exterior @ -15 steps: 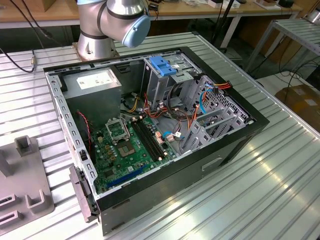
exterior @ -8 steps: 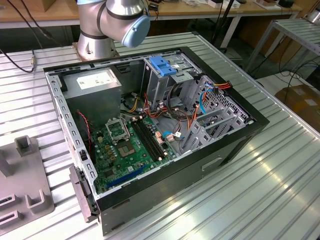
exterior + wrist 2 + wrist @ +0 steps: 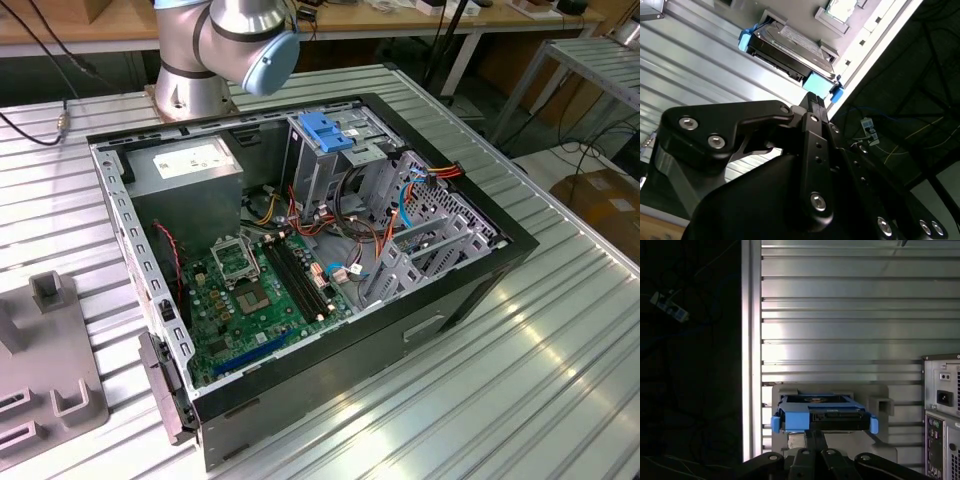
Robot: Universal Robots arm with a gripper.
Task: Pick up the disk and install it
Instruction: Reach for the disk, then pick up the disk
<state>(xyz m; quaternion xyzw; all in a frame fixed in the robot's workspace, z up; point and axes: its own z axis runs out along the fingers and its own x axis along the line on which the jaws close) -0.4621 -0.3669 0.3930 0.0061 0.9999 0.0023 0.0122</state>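
Blue-railed disk (image 3: 822,415) on a grey fixture (image 3: 865,390) by the table (image 3: 840,315) edge, bare table beyond.
Gripper (image 3: 816,434), fingers pinched together and empty, just short of it.

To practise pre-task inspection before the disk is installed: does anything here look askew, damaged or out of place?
Nothing stands out. The disk sits level in its grey holder, blue carrier intact at both ends, with the gripper close in front of it.
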